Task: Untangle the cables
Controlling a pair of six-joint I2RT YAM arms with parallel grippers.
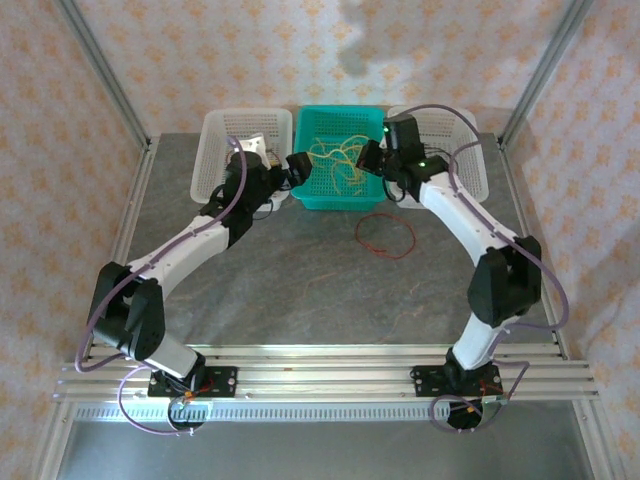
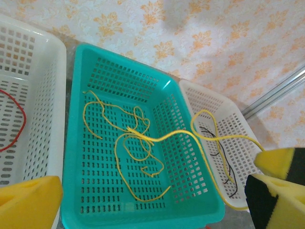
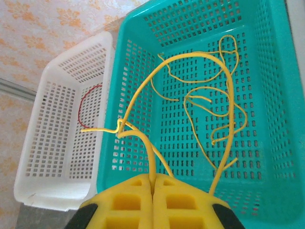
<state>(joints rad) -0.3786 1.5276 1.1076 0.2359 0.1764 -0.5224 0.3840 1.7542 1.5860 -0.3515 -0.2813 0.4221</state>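
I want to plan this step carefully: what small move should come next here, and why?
Probably lift the right arm slightly, drawing its strand up and away. The right jaws are shut on a yellow cable that runs back to a knot of yellow loops lying in the teal basket; the left jaws stand open, holding nothing.

Glossy plastic basket (image 2: 71, 157), smooth yellow cables (image 2: 132, 131), matt table (image 1: 300, 290)

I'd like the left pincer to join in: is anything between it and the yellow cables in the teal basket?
Nothing visible. The open left pincer faces the yellow cables in the teal basket; only their own raised strand, gripped by the shut right pincer, crosses between.
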